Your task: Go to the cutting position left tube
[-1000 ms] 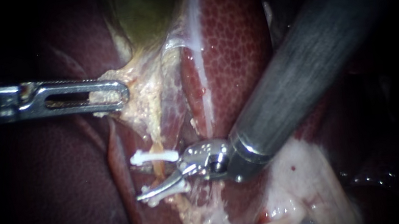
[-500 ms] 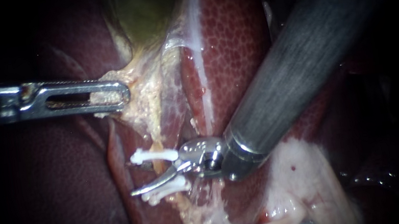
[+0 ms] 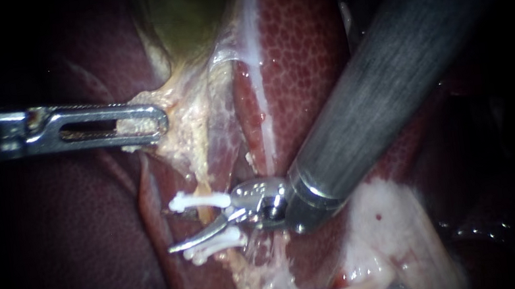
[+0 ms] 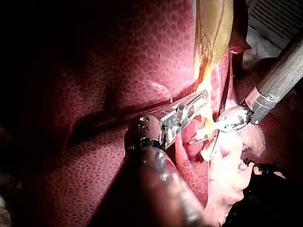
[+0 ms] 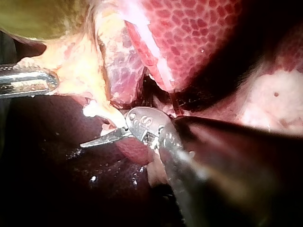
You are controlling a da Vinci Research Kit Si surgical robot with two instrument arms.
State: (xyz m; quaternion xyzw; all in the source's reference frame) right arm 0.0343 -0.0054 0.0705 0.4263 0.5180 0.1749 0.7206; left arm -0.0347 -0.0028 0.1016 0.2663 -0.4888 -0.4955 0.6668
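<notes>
Two white plastic clips, an upper clip (image 3: pixel 198 201) and a lower clip (image 3: pixel 214 243), sit across the short yellowish left tube (image 3: pixel 206 214). The tube runs down along the edge of the dark red liver (image 3: pixel 73 255), where its two lobes meet below the greenish gallbladder (image 3: pixel 187 14).

Over on the far side, the slotted steel left instrument (image 3: pixel 151 120) has its jaws clamped on the pale yellow fatty tissue (image 3: pixel 183 134) at the gallbladder's neck, drawing it out sideways. That looks like traction: it keeps the tube stretched and standing clear of the liver, so the gap between the clips is open to reach.

And here's the dark-shafted right instrument (image 3: pixel 182 231) with its slim curved blades, right at that gap! The blades stand apart. The lower one lies along the lower clip and the upper one is a dark sliver just under the upper clip. The tube passes between them, and I can't see either blade biting on it. From the left wrist view the right instrument (image 4: pixel 208 142) shows the same spread, just ahead of the left jaws.

Against a second ago, the right instrument's wrist has edged up and in toward the tube, and its lower blade tip has slid farther across, past the lower clip. Over the last half second it barely shifts. The left instrument, clips and tube have not moved.
</notes>
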